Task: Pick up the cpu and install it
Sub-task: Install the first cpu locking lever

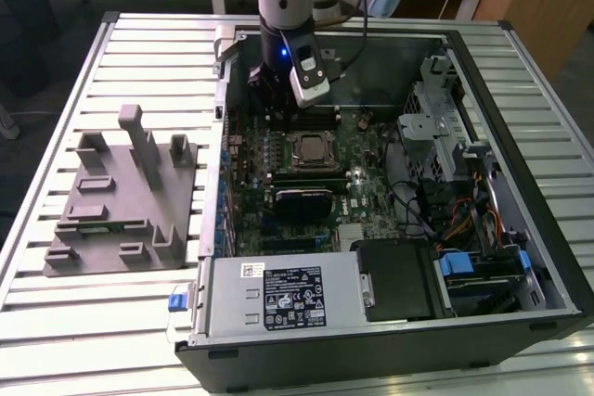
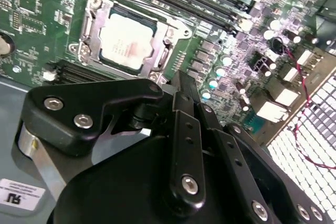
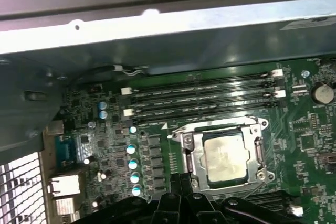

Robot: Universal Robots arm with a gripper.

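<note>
The cpu (image 1: 308,148) is a small square chip with a pale silver top. It lies flat in the metal-framed socket on the green motherboard inside the open computer case. Both wrist views show the cpu (image 2: 126,39) (image 3: 226,157) sitting level within the socket frame. My gripper (image 1: 266,99) hangs from the arm over the rear of the board, a little toward the exterior view's left and behind the socket. In both wrist views the black gripper body (image 2: 181,82) (image 3: 178,187) is close to the socket's edge, apart from the cpu and holding nothing visible.
A grey plastic fixture (image 1: 121,192) with upright posts lies on the slatted table to the exterior view's left of the case. Inside the case are a black heatsink block (image 1: 302,203), a power supply (image 1: 278,299), a drive cage (image 1: 436,127) with cables, and memory slots (image 3: 205,95) beside the socket.
</note>
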